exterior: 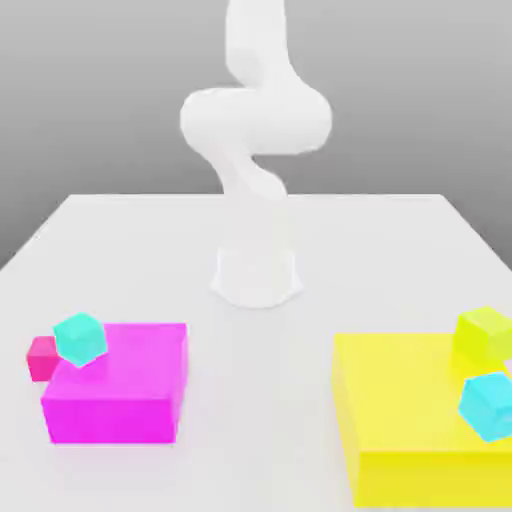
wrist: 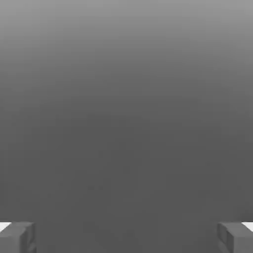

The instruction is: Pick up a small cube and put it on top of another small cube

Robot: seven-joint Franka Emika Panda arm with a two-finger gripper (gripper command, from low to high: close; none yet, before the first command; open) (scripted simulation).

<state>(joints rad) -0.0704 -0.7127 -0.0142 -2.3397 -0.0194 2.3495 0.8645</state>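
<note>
1. Small pinkish-red cube (exterior: 42, 359): in the exterior view you find it at that view's left, beside the magenta block (exterior: 113, 421). It looks upright, with part of it hidden behind the turquoise cube (exterior: 81, 339), so you can't tell whether those 2 touch. Its level stance should suit a straight grip, but the neighbours could crowd your fingers on the way in.

2. Over the edge of the magenta block, the turquoise cube is tilted. You can't tell from here what bears it; that lean suggests it has no flat seat, so I'd let it settle before you count on it as a base.

3. At the exterior view's right, the yellow-green cube (exterior: 484, 333) and the tilted blue cube (exterior: 490, 407) appear over the yellow block (exterior: 420, 410). Which cube is meant as the base isn't clear; you'd want 1 with a level top, or the stack may slide off.

4. Behind them, the white arm (exterior: 256, 120) rises from its base (exterior: 257, 278) on the table (exterior: 260, 400), well apart from the cubes. Your next move would be to bring it over the pinkish-red cube.

5. In the hand view, your hand (wrist: 126, 238) stands wide, its 2 fingers well apart with nothing between them. That leaves room to straddle a cube; the pick is still to be made.
</note>
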